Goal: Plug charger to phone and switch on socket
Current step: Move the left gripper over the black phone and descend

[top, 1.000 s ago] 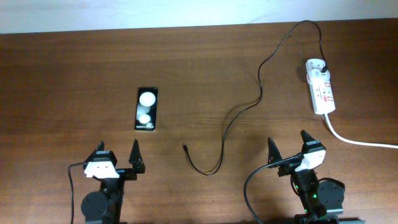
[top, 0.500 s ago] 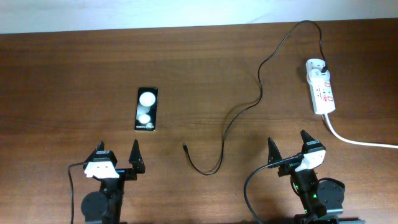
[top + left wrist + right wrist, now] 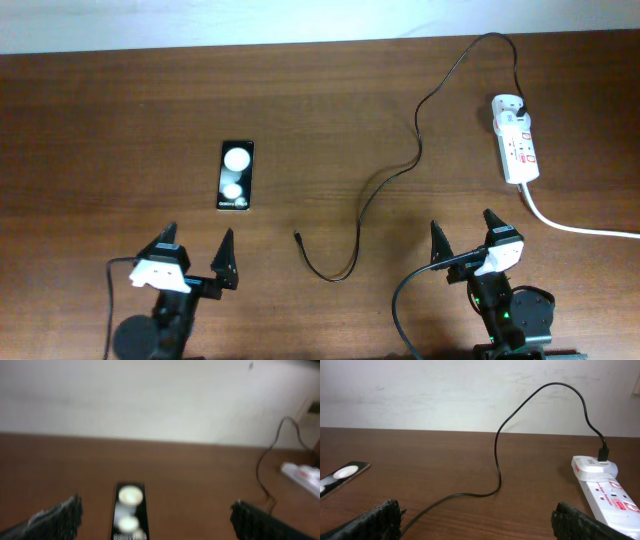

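Note:
The black phone (image 3: 236, 175) lies flat at centre left, its screen showing two white spots; it also shows blurred in the left wrist view (image 3: 130, 512). The black charger cable (image 3: 415, 120) runs from the white socket strip (image 3: 515, 140) down to its small plug tip (image 3: 298, 238) at mid table. The cable (image 3: 497, 455) and socket (image 3: 602, 485) show in the right wrist view. My left gripper (image 3: 197, 259) is open and empty, a little in front of the phone. My right gripper (image 3: 463, 238) is open and empty, right of the cable loop.
A thick white cord (image 3: 575, 225) runs from the socket strip off the right edge. A pale wall (image 3: 470, 390) stands behind the far edge of the brown wooden table (image 3: 100, 120).
My left gripper has shifted slightly right and upward, and its view is motion-blurred. The right arm, phone, cable and socket have not moved.

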